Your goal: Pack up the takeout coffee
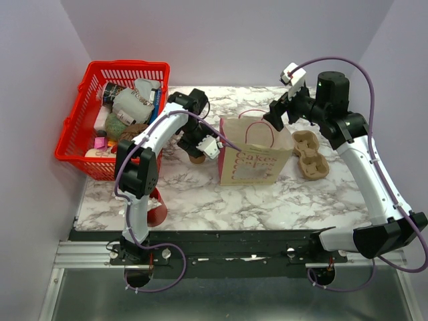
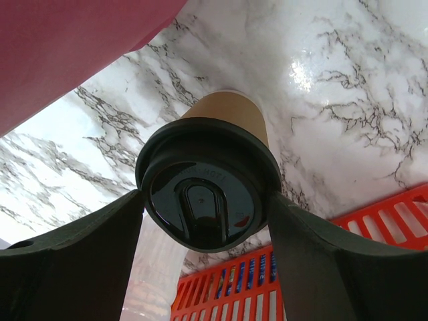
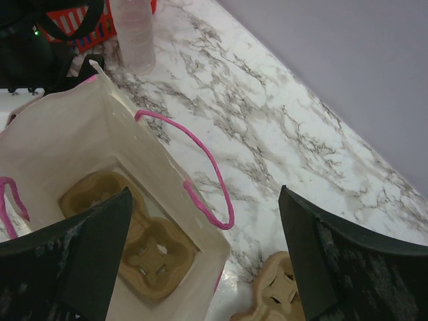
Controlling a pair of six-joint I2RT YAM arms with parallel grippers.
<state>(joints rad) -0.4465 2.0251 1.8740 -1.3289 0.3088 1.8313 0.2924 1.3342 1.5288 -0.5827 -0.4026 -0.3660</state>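
The takeout coffee, a tan paper cup with a round black lid, fills the left wrist view. My left gripper is open around it, one dark finger at each side of the lid. From above, this gripper sits just left of the paper bag, and only a sliver of the cup shows beneath it. I cannot tell whether the cup rests on the table. My right gripper hangs open over the bag's right edge, holding nothing. A pulp cup carrier lies in the bag's bottom.
A second pulp carrier lies on the marble right of the bag. The red basket full of items stands at the back left. A clear plastic bottle stands near the basket. A red cup sits by the left arm's base.
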